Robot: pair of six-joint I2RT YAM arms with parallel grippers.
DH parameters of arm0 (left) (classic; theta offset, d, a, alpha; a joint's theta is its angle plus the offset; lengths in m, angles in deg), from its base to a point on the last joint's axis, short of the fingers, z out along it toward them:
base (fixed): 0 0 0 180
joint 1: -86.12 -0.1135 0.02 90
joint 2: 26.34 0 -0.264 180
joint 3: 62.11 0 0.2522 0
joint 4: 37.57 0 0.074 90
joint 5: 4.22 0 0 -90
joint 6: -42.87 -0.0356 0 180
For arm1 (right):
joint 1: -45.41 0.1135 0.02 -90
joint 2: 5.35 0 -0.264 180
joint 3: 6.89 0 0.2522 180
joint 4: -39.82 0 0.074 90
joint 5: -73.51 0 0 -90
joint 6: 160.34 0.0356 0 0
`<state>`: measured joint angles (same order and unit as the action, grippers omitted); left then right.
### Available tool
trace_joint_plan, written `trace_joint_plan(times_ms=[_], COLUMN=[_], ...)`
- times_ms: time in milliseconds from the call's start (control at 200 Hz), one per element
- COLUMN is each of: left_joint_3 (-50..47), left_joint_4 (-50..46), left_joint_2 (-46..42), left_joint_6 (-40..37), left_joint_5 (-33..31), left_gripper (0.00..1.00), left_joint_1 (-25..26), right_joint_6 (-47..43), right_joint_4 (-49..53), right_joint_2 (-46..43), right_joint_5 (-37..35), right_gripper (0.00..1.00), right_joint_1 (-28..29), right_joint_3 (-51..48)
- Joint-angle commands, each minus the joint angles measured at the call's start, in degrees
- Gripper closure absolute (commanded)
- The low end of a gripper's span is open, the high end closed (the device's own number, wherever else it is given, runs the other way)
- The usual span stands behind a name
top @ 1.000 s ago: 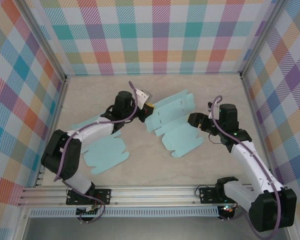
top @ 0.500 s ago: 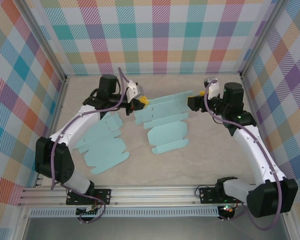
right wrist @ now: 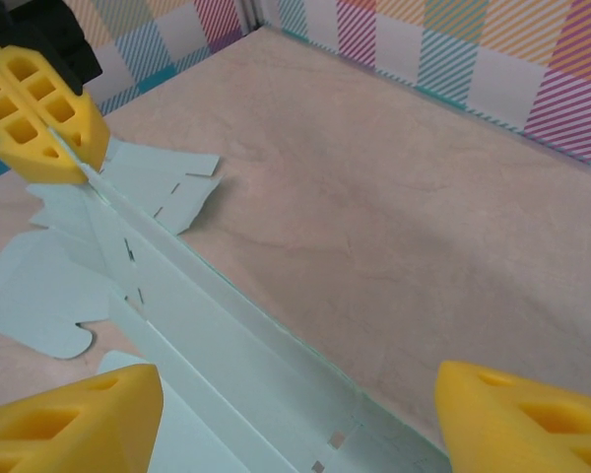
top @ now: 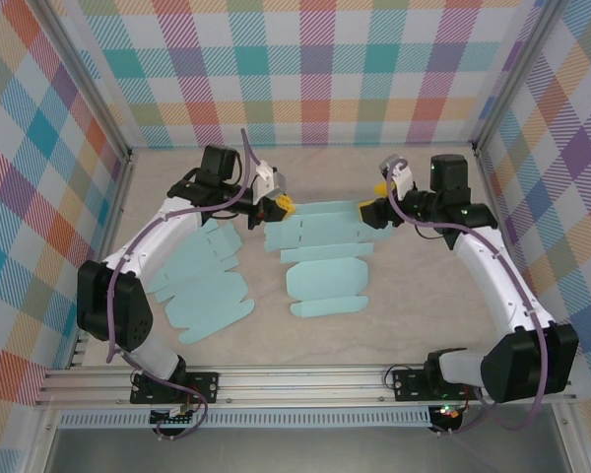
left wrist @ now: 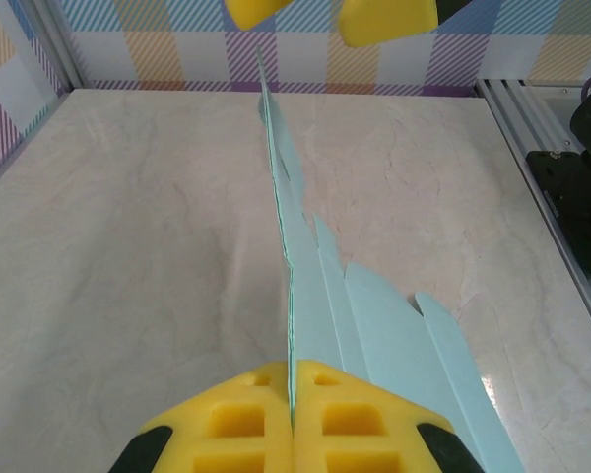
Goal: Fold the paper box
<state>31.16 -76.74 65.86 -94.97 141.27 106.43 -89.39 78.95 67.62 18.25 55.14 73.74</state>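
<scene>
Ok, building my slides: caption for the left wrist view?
Left fingers pinch the blue paper box sheet edge-on; right fingers open at its far end.

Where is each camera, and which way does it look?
Top external: above, behind the arms, looking down on them and the beige table.
Left wrist: on the left gripper, shut on the flat light blue paper box, facing the right gripper.
Right wrist: between its open yellow fingers, facing back along the box.
Shared: both wrist views show the box and opposite gripper.
</scene>
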Motion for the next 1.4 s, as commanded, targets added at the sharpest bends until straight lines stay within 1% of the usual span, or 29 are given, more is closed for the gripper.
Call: trace_joint_plan(times_ms=[0, 205, 285, 450, 605, 810, 845, 910, 975, 1140, 1265, 1335, 1395], left_joint_3=[1.0, 1.5, 1.8, 1.6, 1.4, 1.4, 1.4, 1.5, 1.8, 2.1, 1.1, 1.1, 1.3], left_joint_4=[-0.9, -3.7, -3.9, -4.4, -5.6, -7.5, -7.5, -7.1, -6.4, -5.0, -2.1, -1.4, -1.8], left_joint_2=[-1.3, -2.3, -2.4, -3.0, -4.0, -5.0, -5.0, -4.8, -4.3, -3.7, -4.1, -4.0, -4.1], left_joint_6=[-2.1, -4.5, -4.7, -4.9, -6.2, -8.1, -8.1, -7.8, -7.0, -5.0, -3.0, -2.2, -1.7], left_joint_5=[1.8, 1.2, 1.2, 1.3, 1.2, 1.5, 1.4, 1.4, 1.3, 0.7, -0.2, -1.0, -2.1], left_gripper=[1.0, 1.0, 1.0, 1.0, 1.0, 1.0, 1.0, 1.0, 1.0, 1.0, 1.0, 1.0, 1.0], left_joint_1=[-0.7, -1.0, -1.2, -1.2, -1.2, -1.6, -1.6, -1.6, -1.7, -1.6, -1.7, -1.7, -1.7], right_joint_6=[-4.9, -7.4, -7.5, -7.5, -8.2, -8.9, -8.9, -8.9, -8.8, -7.0, -6.3, -5.8, -5.5], right_joint_4=[2.8, 4.9, 5.1, 5.4, 4.7, 5.1, 5.3, 5.7, 5.5, 4.0, 3.7, 3.5, 3.0], right_joint_2=[1.5, 4.8, 5.7, 6.5, 7.1, 7.2, 7.1, 7.0, 6.8, 6.6, 7.6, 8.1, 8.3], right_joint_5=[2.3, 2.5, 2.2, 5.0, 1.4, 1.1, 1.4, 3.1, 5.2, 9.8, 10.9, 11.3, 11.6], right_gripper=[0.27, 0.23, 0.23, 0.26, 0.25, 0.25, 0.26, 0.31, 0.4, 0.68, 0.87, 1.0, 1.0], right_joint_1=[-0.2, -0.8, -0.8, -0.8, -1.1, -2.0, -2.0, -2.0, -2.0, -2.0, -2.0, -2.0, -2.0], right_joint_3=[1.8, 3.3, 3.4, 3.3, 3.1, 3.5, 3.5, 3.4, 2.9, 1.9, 2.0, 2.2, 2.4])
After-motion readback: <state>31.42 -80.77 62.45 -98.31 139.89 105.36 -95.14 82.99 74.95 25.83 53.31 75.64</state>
